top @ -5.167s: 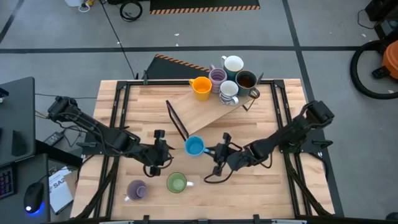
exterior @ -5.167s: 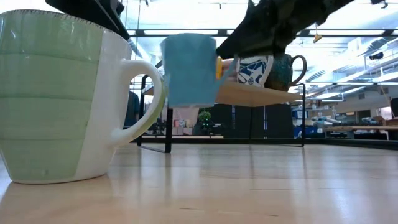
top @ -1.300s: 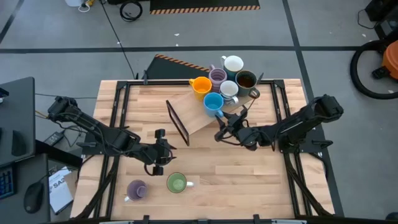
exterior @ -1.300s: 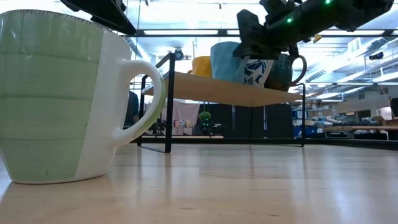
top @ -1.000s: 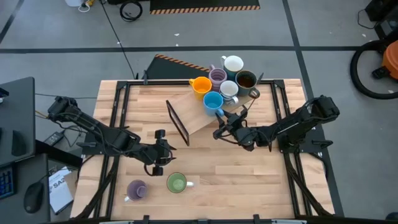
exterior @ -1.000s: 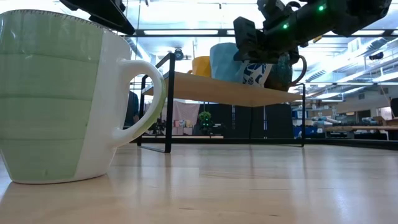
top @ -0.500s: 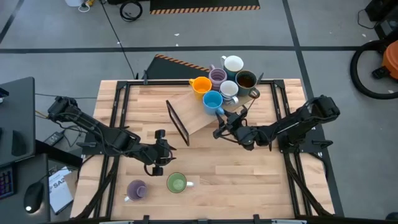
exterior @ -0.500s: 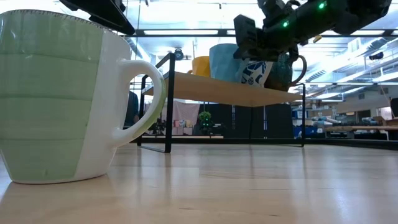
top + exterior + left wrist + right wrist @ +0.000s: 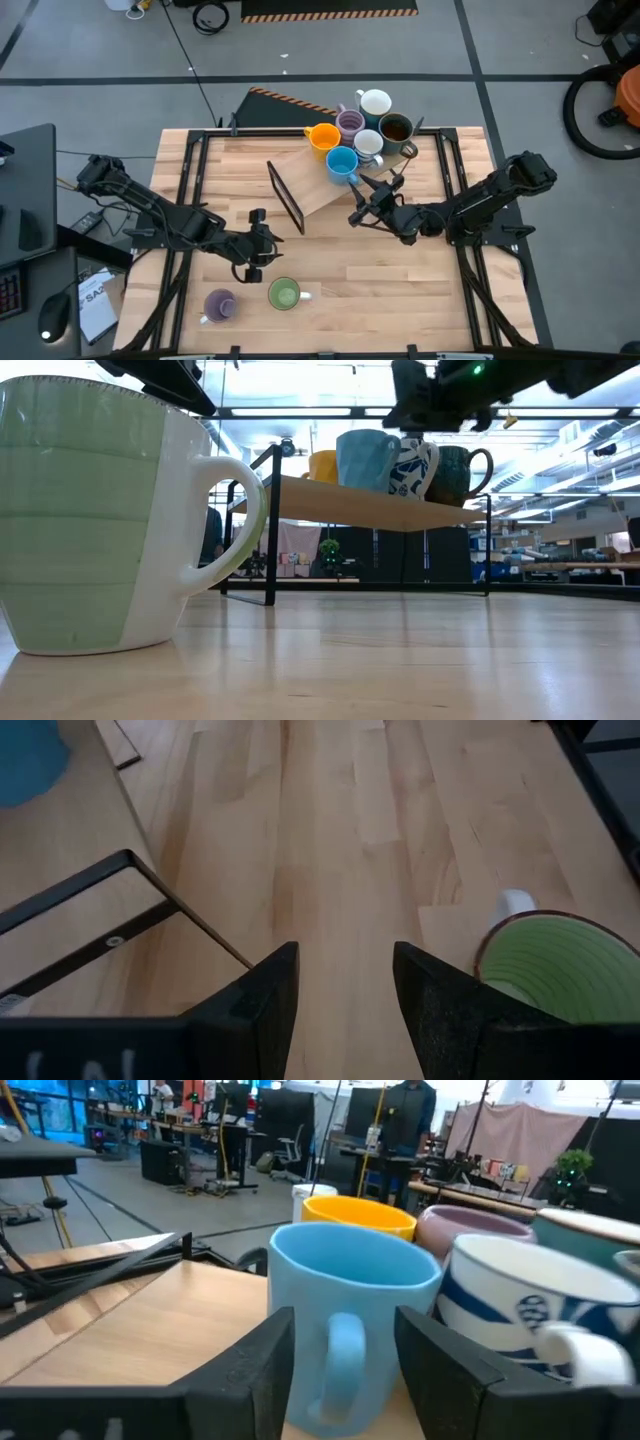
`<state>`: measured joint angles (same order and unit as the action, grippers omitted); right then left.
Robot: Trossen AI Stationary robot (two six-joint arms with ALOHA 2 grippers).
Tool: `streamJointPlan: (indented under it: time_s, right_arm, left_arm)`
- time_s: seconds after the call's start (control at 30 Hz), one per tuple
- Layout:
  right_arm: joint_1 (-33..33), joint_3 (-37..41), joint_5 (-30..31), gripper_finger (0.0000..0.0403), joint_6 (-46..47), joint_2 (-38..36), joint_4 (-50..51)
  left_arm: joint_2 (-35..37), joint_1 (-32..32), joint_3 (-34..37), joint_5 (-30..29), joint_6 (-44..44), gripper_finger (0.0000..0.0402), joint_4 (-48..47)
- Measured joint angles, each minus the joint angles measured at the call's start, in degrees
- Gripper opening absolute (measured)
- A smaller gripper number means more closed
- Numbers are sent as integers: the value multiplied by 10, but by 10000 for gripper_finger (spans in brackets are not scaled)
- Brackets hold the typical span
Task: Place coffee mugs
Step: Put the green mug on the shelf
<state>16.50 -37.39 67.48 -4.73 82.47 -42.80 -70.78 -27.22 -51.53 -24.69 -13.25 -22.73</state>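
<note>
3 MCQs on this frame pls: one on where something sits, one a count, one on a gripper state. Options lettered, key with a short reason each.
1. Where is the blue mug?
A. On the raised shelf beside the orange mug
B. On the tabletop next to the green mug
C. Held in the left gripper

2. How many mugs stand on the tabletop, off the shelf?
A. None
B. Two
C. Four

3. What state is the right gripper in?
A. Shut on the blue mug
B. Shut on the green mug
C. Open, holding nothing

Key:
1. A: the high view shows it on the raised shelf, next to the orange mug.
2. B: only the green mug and a lilac mug stand near the table's front edge.
3. C: the right wrist view shows its fingers spread, with the blue mug standing free on the shelf beyond.
</note>
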Motion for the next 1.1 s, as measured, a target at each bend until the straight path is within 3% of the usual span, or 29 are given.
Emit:
streamJointPlan:
  time_s: [0.27,0.4,0.57,0.8,0.93,1.1]
  right_arm:
    - [46,0,52,206,-44,-40,0]
    - [74,0,11,207,-45,-52,0]
    - [115,0,-51,206,-81,-52,20]
    - [145,0,-43,204,-89,-52,34]
    - [146,0,-44,204,-90,-48,43]
    - [137,0,-47,204,-89,-45,58]
  left_arm:
    - [0,0,0,64,-44,171,9]
    - [0,-9,0,117,-57,171,19]
    - [0,-45,0,125,-57,171,27]
    - [-18,-88,-4,124,-104,171,51]
    - [-32,-110,-7,124,-82,171,39]
    - [-51,-125,-7,137,6,171,31]
